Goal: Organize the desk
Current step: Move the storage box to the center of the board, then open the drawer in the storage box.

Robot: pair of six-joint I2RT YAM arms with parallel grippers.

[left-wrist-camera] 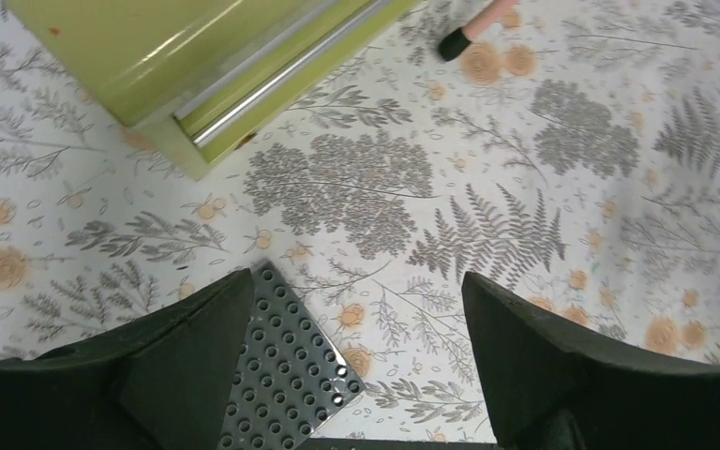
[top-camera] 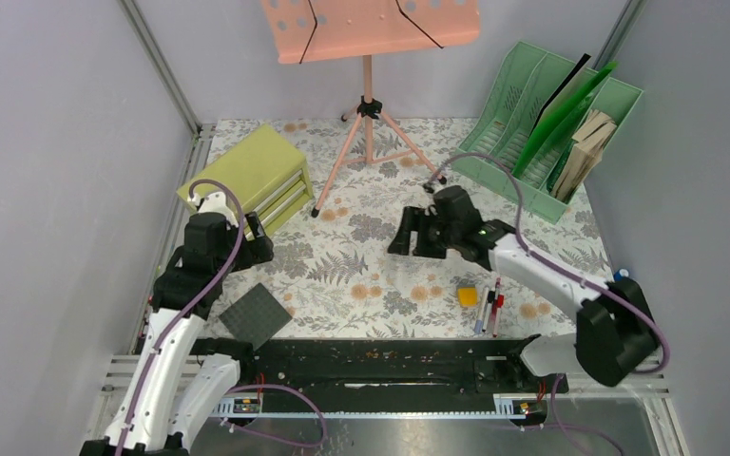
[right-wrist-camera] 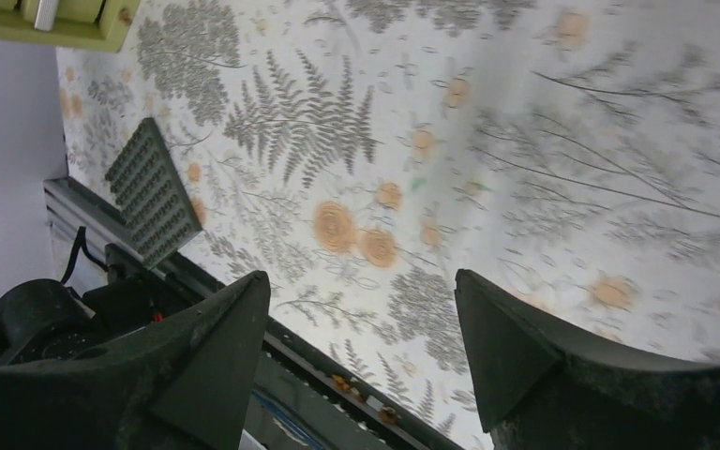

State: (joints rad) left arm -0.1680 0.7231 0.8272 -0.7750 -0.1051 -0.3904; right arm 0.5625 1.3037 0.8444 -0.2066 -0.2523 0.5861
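Note:
The desk [top-camera: 361,256] is a whitish top printed with ferns and orange flowers. A grey studded baseplate [top-camera: 257,315] lies flat near its front left edge. A small yellow block [top-camera: 467,296] and a few pens [top-camera: 489,306] lie at the front right. My left gripper [top-camera: 259,237] is open and empty, held above the desk beside the cabinet. In the left wrist view the baseplate [left-wrist-camera: 286,375] lies under the left finger of that gripper [left-wrist-camera: 356,281]. My right gripper [top-camera: 409,233] is open and empty above the desk's middle. It is tilted toward the front rail in the right wrist view [right-wrist-camera: 361,277].
An olive-yellow drawer cabinet [top-camera: 247,176] stands at the back left. A pink music stand [top-camera: 371,28] on a tripod stands at the back middle. A green file organizer [top-camera: 551,128] with folders stands at the back right. Grey walls enclose three sides.

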